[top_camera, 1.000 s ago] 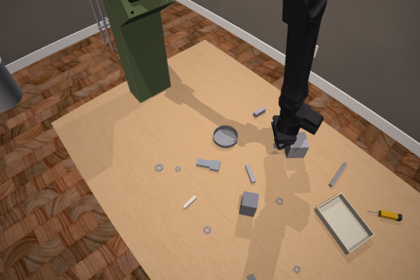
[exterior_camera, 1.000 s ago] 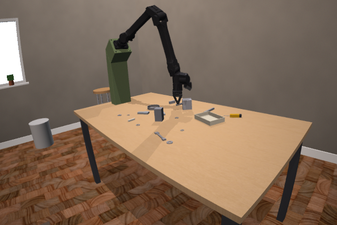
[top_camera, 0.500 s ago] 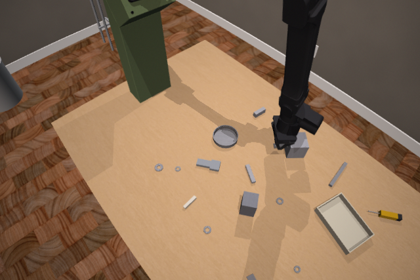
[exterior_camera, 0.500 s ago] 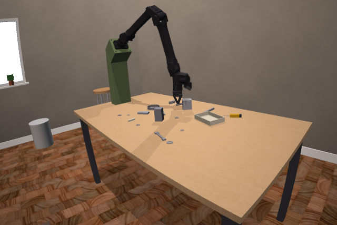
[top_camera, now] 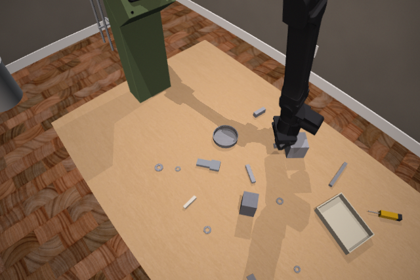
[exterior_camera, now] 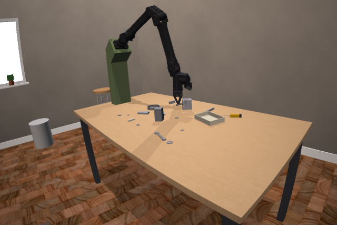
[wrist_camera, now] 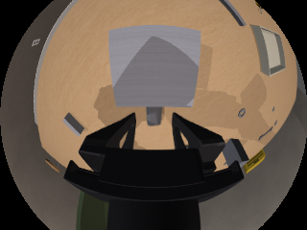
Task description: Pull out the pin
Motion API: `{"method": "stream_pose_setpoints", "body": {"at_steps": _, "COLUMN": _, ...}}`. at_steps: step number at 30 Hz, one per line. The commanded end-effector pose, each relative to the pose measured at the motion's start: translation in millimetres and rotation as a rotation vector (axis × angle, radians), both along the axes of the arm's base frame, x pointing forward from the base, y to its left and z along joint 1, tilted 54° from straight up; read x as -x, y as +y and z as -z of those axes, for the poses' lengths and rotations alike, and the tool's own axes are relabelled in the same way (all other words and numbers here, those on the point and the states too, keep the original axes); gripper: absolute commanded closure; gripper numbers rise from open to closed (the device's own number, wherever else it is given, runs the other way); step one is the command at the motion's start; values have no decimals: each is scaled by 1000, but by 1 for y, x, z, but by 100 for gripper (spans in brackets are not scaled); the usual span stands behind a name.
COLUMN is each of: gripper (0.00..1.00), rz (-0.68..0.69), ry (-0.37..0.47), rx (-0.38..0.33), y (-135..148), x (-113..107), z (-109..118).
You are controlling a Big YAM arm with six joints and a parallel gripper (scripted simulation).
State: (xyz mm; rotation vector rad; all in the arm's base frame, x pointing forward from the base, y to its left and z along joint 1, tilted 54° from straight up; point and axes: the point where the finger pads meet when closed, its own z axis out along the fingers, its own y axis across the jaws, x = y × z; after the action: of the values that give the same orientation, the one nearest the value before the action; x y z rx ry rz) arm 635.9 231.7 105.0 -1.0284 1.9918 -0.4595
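The gripper (wrist_camera: pixel 153 129) hangs low beside the light grey block (wrist_camera: pixel 153 67), its two fingers parted about halfway and standing on either side of the short grey pin (wrist_camera: pixel 153 115), which sticks out of the block's near face straight ahead of the fingertips; nothing is clamped, and the pin's free end lies just at the mouth of the gap. In the top view the gripper (top_camera: pixel 283 144) sits close against the block (top_camera: pixel 298 148) on the table (top_camera: pixel 142 222). A darker grey block (top_camera: pixel 249 203) stands well apart from it, a round grey dish (top_camera: pixel 225 136) lies off to one side, and an open tray (top_camera: pixel 344 222) lies farther off.
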Motion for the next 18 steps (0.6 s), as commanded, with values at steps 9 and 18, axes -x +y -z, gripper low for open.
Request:
{"method": "stream_pose_setpoints", "body": {"at_steps": 9, "gripper": 53, "rz": -4, "ry": -9, "rx": 3, "y": -1, "x": -8, "z": 1}}
{"method": "stream_pose_setpoints", "body": {"at_steps": 18, "gripper": 53, "rz": -4, "ry": -9, "rx": 3, "y": -1, "x": -13, "z": 5}}
